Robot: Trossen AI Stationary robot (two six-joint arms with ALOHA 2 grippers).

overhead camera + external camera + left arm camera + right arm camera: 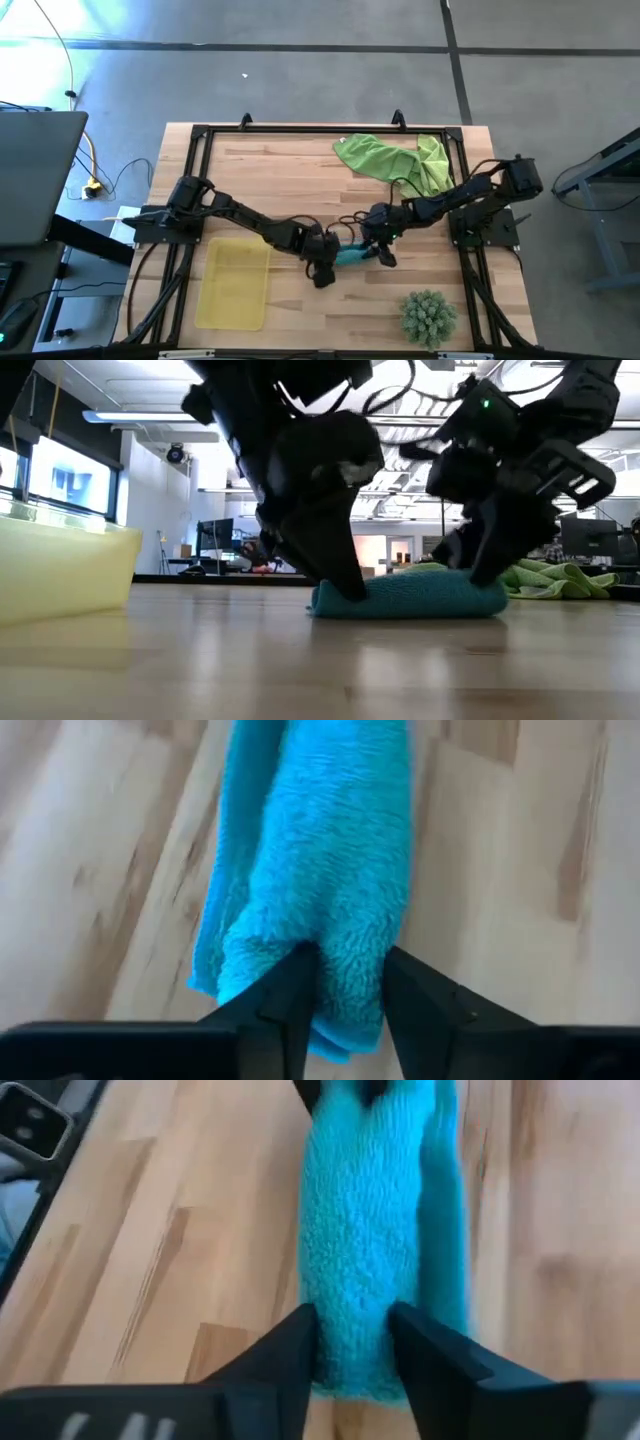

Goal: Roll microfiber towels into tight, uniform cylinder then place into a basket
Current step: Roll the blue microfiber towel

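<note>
We are gripping the rolled teal-blue microfiber towel (352, 255) mid-surface, left end effector (322, 268) and right end effector (381, 250) each pinching one end. The shallow translucent yellow plastic basket (234, 283), left, is sitting empty; crumpled lime-green towels (392, 160) are waiting far right.

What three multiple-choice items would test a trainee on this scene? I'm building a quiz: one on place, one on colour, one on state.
1. Where is the basket?
A. near the left arm's base
B. beside the plant
C. under the green towels

2. What colour is the rolled towel?
A. lime
B. teal
C. white

3. How is the rolled towel held?
A. lying free
B. by one pincer
C. by both pincers

Key: A, the high view shows it there; B, teal in every view; C, left pincer and right pincer each clamp an end.
</note>
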